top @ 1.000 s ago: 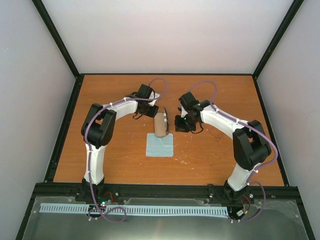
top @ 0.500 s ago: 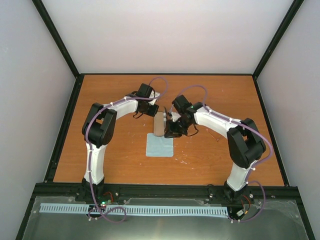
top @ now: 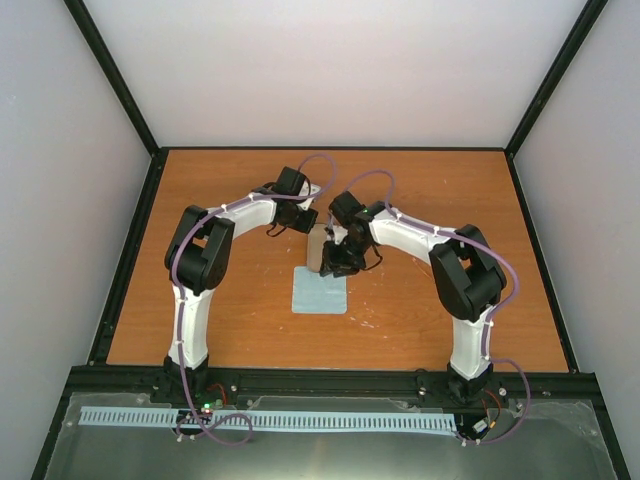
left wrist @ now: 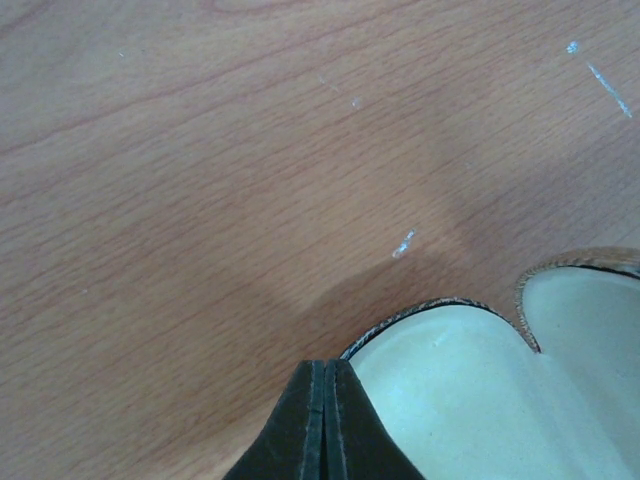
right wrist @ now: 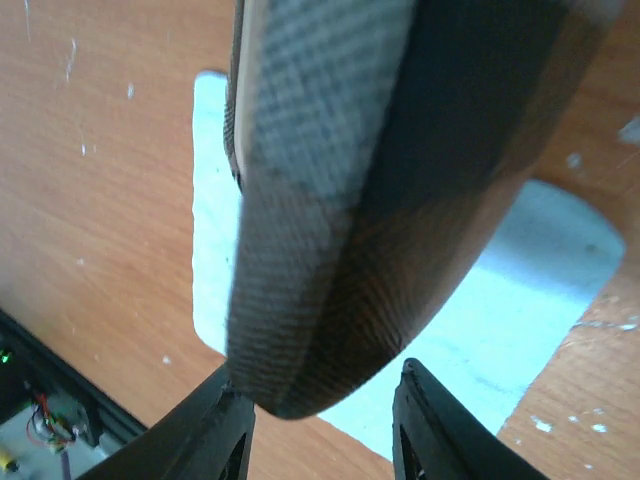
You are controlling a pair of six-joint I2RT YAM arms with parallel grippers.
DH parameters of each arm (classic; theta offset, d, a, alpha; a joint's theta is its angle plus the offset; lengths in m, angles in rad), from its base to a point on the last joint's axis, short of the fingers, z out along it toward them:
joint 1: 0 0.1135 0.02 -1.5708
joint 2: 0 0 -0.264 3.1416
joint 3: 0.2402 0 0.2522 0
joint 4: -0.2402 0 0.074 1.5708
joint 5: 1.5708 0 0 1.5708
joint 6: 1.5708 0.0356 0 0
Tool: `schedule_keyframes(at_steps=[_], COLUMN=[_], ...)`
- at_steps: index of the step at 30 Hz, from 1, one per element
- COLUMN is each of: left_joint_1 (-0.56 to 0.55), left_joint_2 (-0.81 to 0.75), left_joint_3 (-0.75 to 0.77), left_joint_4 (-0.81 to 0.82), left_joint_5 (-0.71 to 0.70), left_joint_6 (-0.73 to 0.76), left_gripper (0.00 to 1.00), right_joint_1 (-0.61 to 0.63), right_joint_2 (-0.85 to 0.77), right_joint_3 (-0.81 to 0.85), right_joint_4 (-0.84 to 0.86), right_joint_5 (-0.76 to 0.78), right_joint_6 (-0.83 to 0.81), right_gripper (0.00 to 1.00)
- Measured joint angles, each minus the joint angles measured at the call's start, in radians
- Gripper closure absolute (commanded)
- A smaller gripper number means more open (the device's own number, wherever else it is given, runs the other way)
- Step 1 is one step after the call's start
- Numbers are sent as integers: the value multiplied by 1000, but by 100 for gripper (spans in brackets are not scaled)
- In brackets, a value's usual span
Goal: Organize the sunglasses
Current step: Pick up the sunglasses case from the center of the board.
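The brown case (top: 317,248) with grey stripes lies at mid-table, its near end over the pale blue cloth (top: 320,293). My left gripper (top: 303,222) is at its far end. In the left wrist view the fingers (left wrist: 325,365) are pressed together at the rim of the case, whose pale lining (left wrist: 450,390) shows. My right gripper (top: 338,262) is open at the case's near right side. In the right wrist view its jaws (right wrist: 322,385) straddle the case's rounded end (right wrist: 330,180) above the cloth (right wrist: 500,300). The sunglasses are not visible.
The wooden table (top: 218,310) has a black raised frame around it and grey walls on three sides. Both arm bases stand at the near edge.
My right gripper has moved left across the table until its open jaws sit around the near end of the case. The left arm and the case have stayed put.
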State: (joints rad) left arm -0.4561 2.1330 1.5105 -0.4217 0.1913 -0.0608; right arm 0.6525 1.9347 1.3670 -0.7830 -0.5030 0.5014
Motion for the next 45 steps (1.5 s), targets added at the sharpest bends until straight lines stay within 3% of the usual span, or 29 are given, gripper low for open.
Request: schedule_keyframes(at_steps=[11, 16, 20, 26, 30, 32, 40, 45], left_joint_1=[0, 0, 1, 6, 6, 5, 27, 117], left_joint_2=[-1, -6, -6, -7, -7, -8, -61, -136], left_joint_3=[0, 0, 0, -5, -10, -11, -11, 31], left_joint_4=[8, 14, 18, 16, 8, 5, -2, -13], left_joint_5=[5, 12, 11, -2, 0, 2, 8, 83], left_joint_6=[0, -1, 0, -4, -12, -14, -23, -27], left_gripper=[94, 93, 91, 66, 34, 27, 20, 20], right_joint_1=[-1, -1, -1, -6, -6, -6, -6, -7], right_joint_2=[22, 48, 76, 121, 145, 155, 164, 163], right_joint_3=[114, 137, 182, 257, 299, 321, 388, 406], right_joint_4=[-40, -84, -134, -201, -225, -235, -287, -282], right_joint_5=[159, 182, 213, 291, 332, 353, 483, 561], right_joint_6=[15, 12, 13, -11, -39, -57, -165, -264], right_gripper=[77, 78, 88, 97, 97, 97, 97, 97])
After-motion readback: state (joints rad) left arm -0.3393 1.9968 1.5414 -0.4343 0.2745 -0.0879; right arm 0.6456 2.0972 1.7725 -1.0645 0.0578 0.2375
